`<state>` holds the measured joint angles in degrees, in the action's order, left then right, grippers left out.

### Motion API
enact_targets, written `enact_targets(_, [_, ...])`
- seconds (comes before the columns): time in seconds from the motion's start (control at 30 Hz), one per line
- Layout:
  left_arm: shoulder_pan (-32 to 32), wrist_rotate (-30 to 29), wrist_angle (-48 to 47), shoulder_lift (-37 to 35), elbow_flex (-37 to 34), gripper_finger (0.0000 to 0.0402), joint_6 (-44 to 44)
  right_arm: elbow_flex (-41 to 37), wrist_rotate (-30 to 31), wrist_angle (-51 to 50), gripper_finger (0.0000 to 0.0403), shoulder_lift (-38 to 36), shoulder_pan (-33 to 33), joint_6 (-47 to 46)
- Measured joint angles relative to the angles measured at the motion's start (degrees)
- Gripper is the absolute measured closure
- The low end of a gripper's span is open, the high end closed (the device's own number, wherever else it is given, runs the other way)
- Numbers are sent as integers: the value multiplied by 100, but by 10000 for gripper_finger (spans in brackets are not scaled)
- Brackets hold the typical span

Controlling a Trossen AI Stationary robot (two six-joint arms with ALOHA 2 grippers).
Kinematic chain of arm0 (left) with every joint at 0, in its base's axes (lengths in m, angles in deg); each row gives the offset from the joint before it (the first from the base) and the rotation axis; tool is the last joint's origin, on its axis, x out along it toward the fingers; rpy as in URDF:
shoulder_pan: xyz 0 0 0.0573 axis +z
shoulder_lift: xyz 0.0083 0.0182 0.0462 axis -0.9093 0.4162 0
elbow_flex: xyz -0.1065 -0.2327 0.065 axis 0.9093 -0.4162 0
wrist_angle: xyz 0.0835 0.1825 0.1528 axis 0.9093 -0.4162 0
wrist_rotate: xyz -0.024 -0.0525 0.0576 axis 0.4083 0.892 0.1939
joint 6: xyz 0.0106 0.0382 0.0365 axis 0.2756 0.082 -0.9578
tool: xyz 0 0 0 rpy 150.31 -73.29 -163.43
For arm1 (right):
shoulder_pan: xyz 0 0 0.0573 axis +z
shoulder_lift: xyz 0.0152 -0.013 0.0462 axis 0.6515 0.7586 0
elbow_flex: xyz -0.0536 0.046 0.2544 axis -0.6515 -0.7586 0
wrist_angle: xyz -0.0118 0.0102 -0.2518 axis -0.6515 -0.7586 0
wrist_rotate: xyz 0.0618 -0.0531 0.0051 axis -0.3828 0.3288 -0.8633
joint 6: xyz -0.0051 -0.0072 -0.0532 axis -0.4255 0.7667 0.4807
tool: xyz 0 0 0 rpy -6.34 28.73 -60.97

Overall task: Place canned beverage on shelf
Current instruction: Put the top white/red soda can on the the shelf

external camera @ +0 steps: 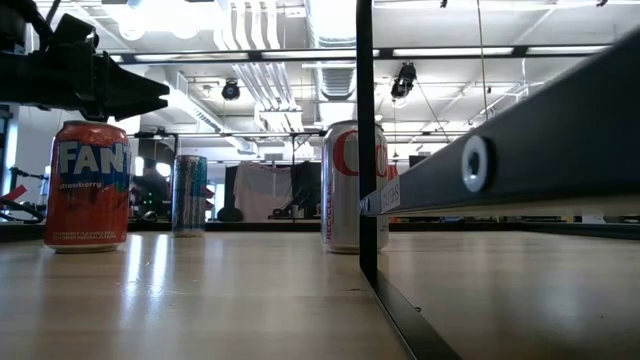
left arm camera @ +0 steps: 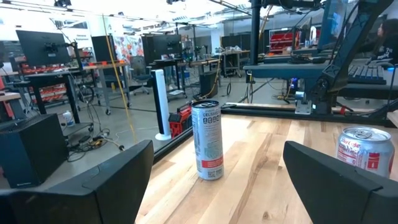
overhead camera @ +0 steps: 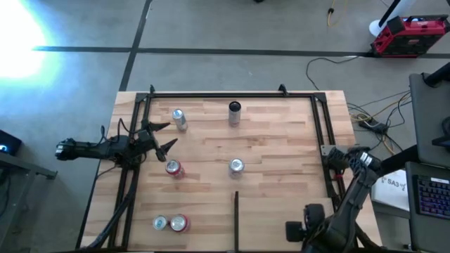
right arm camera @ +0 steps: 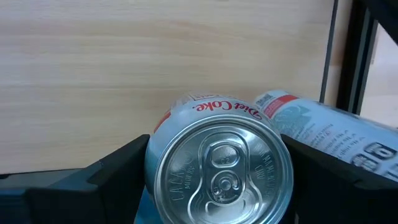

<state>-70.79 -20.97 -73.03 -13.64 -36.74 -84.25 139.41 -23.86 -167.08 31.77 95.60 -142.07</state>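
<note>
Shelf (overhead camera: 281, 140): a light wooden board in a black tube frame, filling most of the high view. A thin dark divider strip (overhead camera: 236, 214) runs in from its near edge.

Left arm: it reaches in from the shelf's left side. The left gripper (overhead camera: 163, 137) hangs above the board with its fingers (left arm camera: 118, 177) spread wide and holding nothing. It sits between a silver can (overhead camera: 179, 119) at the back left and a red Fanta can (overhead camera: 174, 169) just in front of it. The wrist view looks past the fingers at a tall slim can (left arm camera: 207, 140) standing upright.

Right arm: it is folded at the shelf's right near corner, where the gripper is visible from above. In the wrist view the right gripper (right arm camera: 216, 149) has its fingers (right arm camera: 118, 168) closed against both sides of a Diet Coke can (right arm camera: 217, 180), whose pull-tab top faces the camera. Wooden board lies behind this can, with a frame tube off to one side. A white printed can (right arm camera: 323, 130) lies on its side just beside the gripped can.

Other cans: a second Coke can (overhead camera: 236, 166) stands upright mid-board, beyond the divider strip's end. A silver-topped can (overhead camera: 160, 223) and a red can (overhead camera: 180, 223) stand touching near the left front.
</note>
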Motion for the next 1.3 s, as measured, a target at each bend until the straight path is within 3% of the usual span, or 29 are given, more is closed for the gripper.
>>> enact_targets(0.93, [0, 1, -2, -1, 0, 58, 0, -4, 149, 126, 94, 65, 31, 115])
enact_targets(1.3, [-1, 0, -2, -1, 0, 58, 1, -6, 108, 146, 70, 67, 32, 137])
